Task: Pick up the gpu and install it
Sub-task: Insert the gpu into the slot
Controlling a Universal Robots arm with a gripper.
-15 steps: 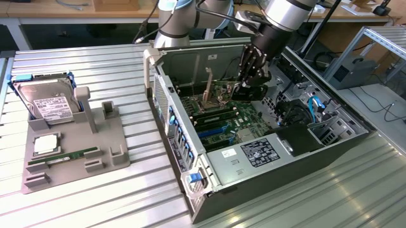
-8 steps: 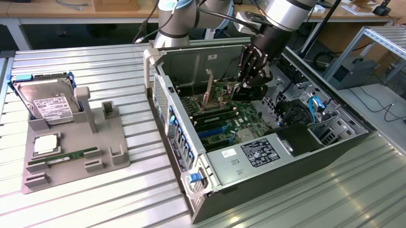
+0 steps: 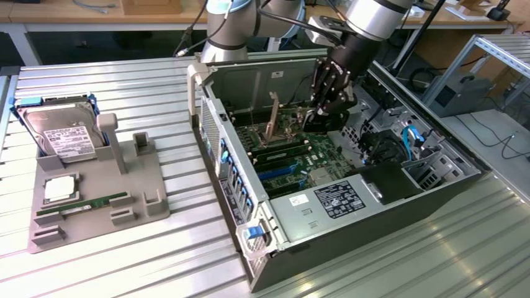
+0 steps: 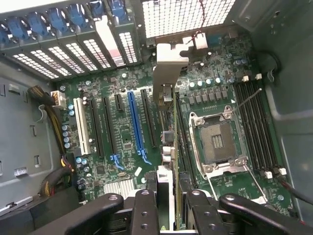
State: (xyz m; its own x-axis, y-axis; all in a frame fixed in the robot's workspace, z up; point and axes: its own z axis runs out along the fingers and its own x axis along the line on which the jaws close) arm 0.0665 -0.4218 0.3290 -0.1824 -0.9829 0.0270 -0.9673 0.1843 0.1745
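The gpu is a thin green card seen edge-on, running from between my fingers to its pale tan end bracket. My gripper is shut on the card's end, with black fingers on either side. The card hangs over the green motherboard, between the long black slots and the CPU socket; I cannot tell whether it touches a slot. In the exterior view my gripper reaches down into the open computer case, and the tan bracket stands upright beside it near the case's rear wall.
A blue slot and a white slot lie beside the card. On the exterior view's left a grey holder carries a silver hard drive, a processor chip and a green memory stick. Black cables crowd one corner of the case.
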